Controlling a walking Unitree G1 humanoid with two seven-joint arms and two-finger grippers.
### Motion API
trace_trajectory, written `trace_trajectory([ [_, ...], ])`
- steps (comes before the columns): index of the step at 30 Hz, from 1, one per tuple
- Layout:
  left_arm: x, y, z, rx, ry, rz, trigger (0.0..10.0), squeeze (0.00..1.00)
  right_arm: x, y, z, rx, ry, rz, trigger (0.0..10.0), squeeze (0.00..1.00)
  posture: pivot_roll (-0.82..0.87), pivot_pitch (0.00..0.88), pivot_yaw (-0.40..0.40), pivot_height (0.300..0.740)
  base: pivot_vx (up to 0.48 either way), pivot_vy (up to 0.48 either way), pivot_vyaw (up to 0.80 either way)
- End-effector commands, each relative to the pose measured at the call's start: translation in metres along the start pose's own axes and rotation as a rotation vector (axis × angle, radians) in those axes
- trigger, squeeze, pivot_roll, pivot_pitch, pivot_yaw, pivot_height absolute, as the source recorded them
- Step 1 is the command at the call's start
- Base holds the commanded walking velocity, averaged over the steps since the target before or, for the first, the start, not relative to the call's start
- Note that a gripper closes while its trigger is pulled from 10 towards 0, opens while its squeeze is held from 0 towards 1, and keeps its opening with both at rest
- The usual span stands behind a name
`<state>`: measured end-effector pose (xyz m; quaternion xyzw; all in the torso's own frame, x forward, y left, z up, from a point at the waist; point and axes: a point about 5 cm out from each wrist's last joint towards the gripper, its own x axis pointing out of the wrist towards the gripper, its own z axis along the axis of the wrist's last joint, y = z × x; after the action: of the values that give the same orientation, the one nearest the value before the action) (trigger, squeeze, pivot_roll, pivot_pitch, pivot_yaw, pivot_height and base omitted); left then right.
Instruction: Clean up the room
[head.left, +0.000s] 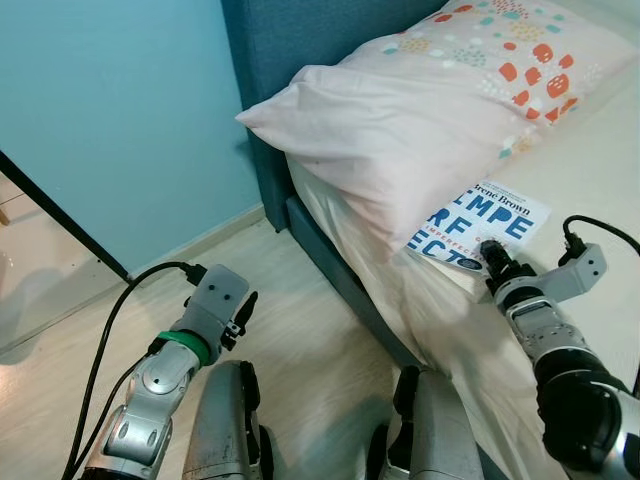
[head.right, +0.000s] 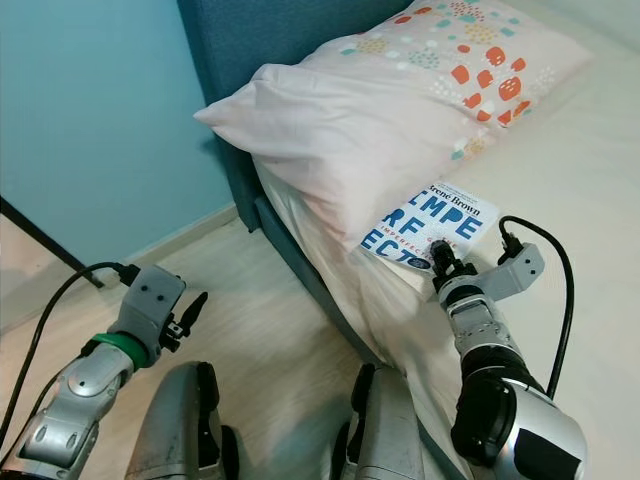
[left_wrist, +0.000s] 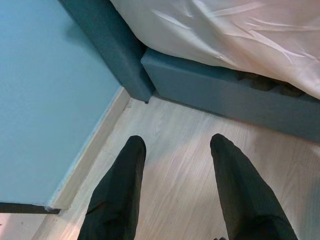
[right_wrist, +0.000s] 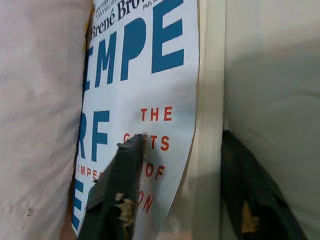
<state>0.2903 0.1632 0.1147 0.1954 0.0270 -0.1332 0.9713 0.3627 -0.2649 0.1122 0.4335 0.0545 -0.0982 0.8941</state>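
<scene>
Closest to my head camera are the robot's own grey legs (head.left: 225, 425) at the bottom of frame, standing on the pale wood floor (head.left: 300, 330) beside the bed. The bed (head.left: 600, 170) is the biggest thing here — a teal frame (left_wrist: 210, 85) against a light blue wall (head.left: 120, 120), cream sheet tucked over the mattress edge. A large pink pillow (head.left: 400, 140) lies at the head end, with a spotted print on its far part. The book (head.left: 480, 225) — white cover, big blue letters — lies flat on the sheet just beside the pink pillow, one corner tucked under it. My right gripper (right_wrist: 180, 190) is at the book's near edge with its jaws parted: one finger (right_wrist: 117, 185) rests on top of the cover over the red print, the other (right_wrist: 250, 200) lies on the sheet past the book's edge, so it straddles that edge without a closed hold. My left gripper (left_wrist: 175, 185) hangs low over the floor near the bed's corner, jaws wide apart and holding nothing.
</scene>
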Motion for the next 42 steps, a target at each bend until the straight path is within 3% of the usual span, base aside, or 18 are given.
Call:
trace_trajectory([
  [1, -0.005, -0.002, -0.008, 0.002, 0.037, -0.009, 10.0, 0.00, -0.006, -0.016, -0.024, 0.025, 0.098, -0.064, 0.0, 0.00, 0.20, 0.257, 0.085, 0.567, 0.000, 0.000, 0.00],
  [10, -0.003, -0.002, -0.007, 0.002, 0.033, -0.014, 10.0, 0.00, -0.009, -0.022, -0.022, 0.051, 0.088, -0.071, 0.0, 0.00, 0.19, 0.251, 0.090, 0.567, 0.000, 0.000, 0.00],
  [25, 0.000, -0.005, -0.006, -0.008, 0.032, -0.013, 10.0, 0.00, -0.016, -0.039, -0.021, 0.146, -0.022, -0.145, 0.0, 0.00, 0.18, 0.243, 0.083, 0.567, 0.000, 0.000, 0.00],
  [26, 0.000, -0.005, -0.007, -0.009, 0.032, -0.013, 10.0, 0.00, -0.017, -0.041, -0.023, 0.148, -0.018, -0.145, 10.0, 0.00, 0.17, 0.239, 0.081, 0.567, 0.000, 0.000, 0.00],
  [32, 0.001, -0.007, -0.007, -0.012, 0.031, -0.018, 10.0, 0.00, -0.023, -0.050, -0.027, 0.141, -0.028, -0.172, 10.0, 0.00, 0.17, 0.236, 0.079, 0.567, 0.000, 0.000, 0.00],
  [42, 0.003, -0.008, -0.008, -0.014, 0.030, -0.020, 10.0, 0.00, -0.025, -0.052, -0.032, 0.159, -0.051, -0.180, 10.0, 0.00, 0.16, 0.227, 0.077, 0.567, 0.000, 0.000, 0.00],
])
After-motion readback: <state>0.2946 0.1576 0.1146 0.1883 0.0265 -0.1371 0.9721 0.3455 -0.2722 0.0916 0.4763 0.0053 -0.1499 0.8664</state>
